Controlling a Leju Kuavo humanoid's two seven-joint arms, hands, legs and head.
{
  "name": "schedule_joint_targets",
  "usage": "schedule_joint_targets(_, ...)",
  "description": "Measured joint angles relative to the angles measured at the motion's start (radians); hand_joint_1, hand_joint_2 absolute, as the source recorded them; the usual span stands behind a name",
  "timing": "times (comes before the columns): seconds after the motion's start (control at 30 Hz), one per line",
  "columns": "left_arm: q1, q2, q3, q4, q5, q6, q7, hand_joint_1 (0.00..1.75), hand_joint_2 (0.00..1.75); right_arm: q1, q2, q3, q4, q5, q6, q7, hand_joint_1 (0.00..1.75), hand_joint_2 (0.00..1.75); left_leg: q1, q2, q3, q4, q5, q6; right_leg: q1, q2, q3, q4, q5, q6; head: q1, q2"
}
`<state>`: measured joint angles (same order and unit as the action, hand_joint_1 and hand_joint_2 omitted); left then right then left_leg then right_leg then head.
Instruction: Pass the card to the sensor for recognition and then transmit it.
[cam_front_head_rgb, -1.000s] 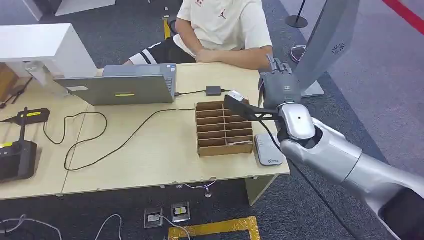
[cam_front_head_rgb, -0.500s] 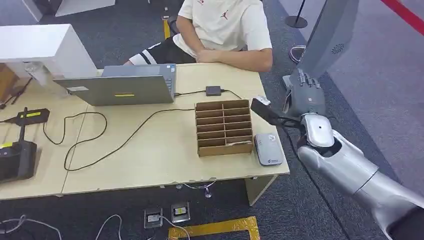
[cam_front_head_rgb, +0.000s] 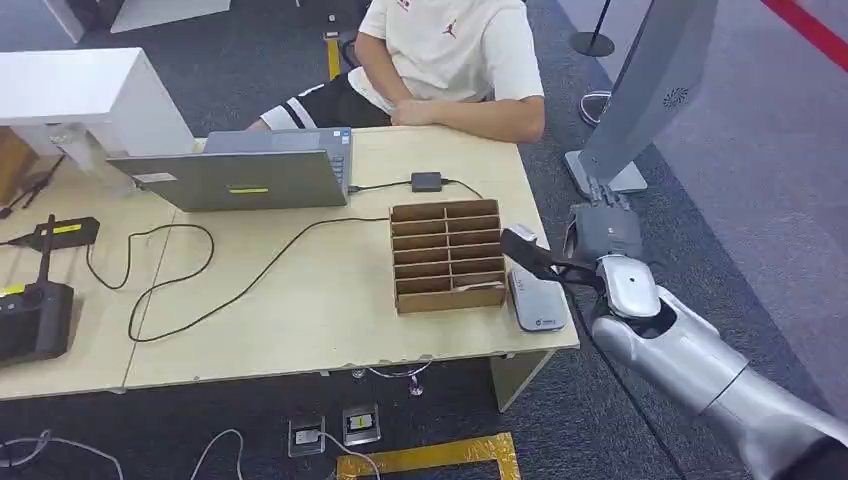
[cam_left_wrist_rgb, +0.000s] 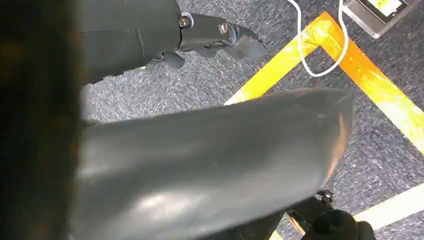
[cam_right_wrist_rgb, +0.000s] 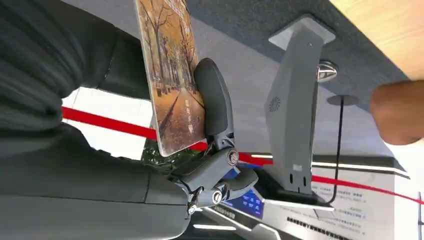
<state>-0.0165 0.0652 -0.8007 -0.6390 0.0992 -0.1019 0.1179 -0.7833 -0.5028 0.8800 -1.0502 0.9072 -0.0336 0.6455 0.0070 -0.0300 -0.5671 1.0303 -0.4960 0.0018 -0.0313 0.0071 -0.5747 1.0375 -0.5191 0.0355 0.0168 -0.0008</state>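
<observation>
Right hand (cam_front_head_rgb: 605, 235) pinches card (cam_right_wrist_rgb: 170, 75) between thumb and fingers, just off table edge, at 2 o'clock from sensor (cam_front_head_rgb: 537, 298). Risk: thin pinch slips (card edge-on), card drops to floor. Left hand (cam_left_wrist_rgb: 210, 37) hangs, fingers curled, holding nothing.

A light wooden counter (cam_front_head_rgb: 300, 320) stands on dark grey carpet (cam_front_head_rgb: 600, 420). Yellow tape (cam_front_head_rgb: 430, 458) marks the floor below its near edge. A tall grey panel (cam_front_head_rgb: 655, 80) rises past its right edge.
</observation>
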Motion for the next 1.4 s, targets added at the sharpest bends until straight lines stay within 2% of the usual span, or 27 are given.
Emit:
schedule_joint_targets(0.07,-0.001,0.002,0.000,-0.002,0.003,0.000,0.000,0.00,0.00,0.002,0.008,0.004,0.000,-0.013,-0.001,0.000,1.68,1.75,0.000,0.000,0.000,0.000,0.000,0.000,0.000,0.000,0.000,0.000,0.000,0.000,0.000,0.000)
schedule_joint_targets(0.2,-0.001,0.006,-0.002,-0.009,0.000,0.000,0.000,0.00,0.00,0.002,0.032,0.021,0.005,-0.042,-0.016,0.000,1.68,1.75,0.000,0.000,0.000,0.000,0.000,0.000,0.000,0.000,0.000,0.000,0.000,0.000,0.000,0.000)
schedule_joint_targets(0.47,0.002,0.010,-0.002,-0.023,-0.010,0.000,0.000,0.00,0.00,0.001,0.082,0.068,0.045,-0.138,-0.086,0.000,1.73,1.75,0.000,0.000,0.000,0.000,0.000,0.000,0.000,0.000,0.000,0.000,0.000,0.000,0.000,0.000)
schedule_joint_targets(0.73,0.015,0.011,-0.002,-0.034,-0.013,0.000,0.005,0.00,0.00,0.000,0.124,0.106,0.119,-0.200,-0.125,0.000,1.69,1.75,0.000,0.000,0.000,0.000,0.000,0.000,0.000,0.000,0.000,0.000,0.000,0.000,0.000,0.000)
schedule_joint_targets(0.8,0.018,0.011,-0.002,-0.037,-0.014,0.000,0.006,0.00,0.00,0.000,0.131,0.114,0.137,-0.218,-0.139,0.000,1.75,1.75,0.000,0.000,0.000,0.000,0.000,0.000,0.000,0.000,0.000,0.000,0.000,0.000,0.000,0.000)
schedule_joint_targets(1.03,0.020,0.013,-0.002,-0.039,-0.023,0.000,0.012,0.00,0.00,-0.001,0.142,0.135,0.196,-0.248,-0.166,0.000,1.68,1.75,0.000,0.000,0.000,0.000,0.000,0.000,0.000,0.000,0.000,0.000,0.000,0.000,0.000,0.000)
schedule_joint_targets(1.4,0.025,0.015,-0.002,-0.046,-0.021,0.000,0.018,0.00,0.00,-0.001,0.140,0.152,0.269,-0.242,-0.206,0.000,1.71,1.75,0.000,0.001,0.000,0.000,0.000,0.000,0.000,0.000,0.000,0.000,0.000,0.000,0.000,0.000)
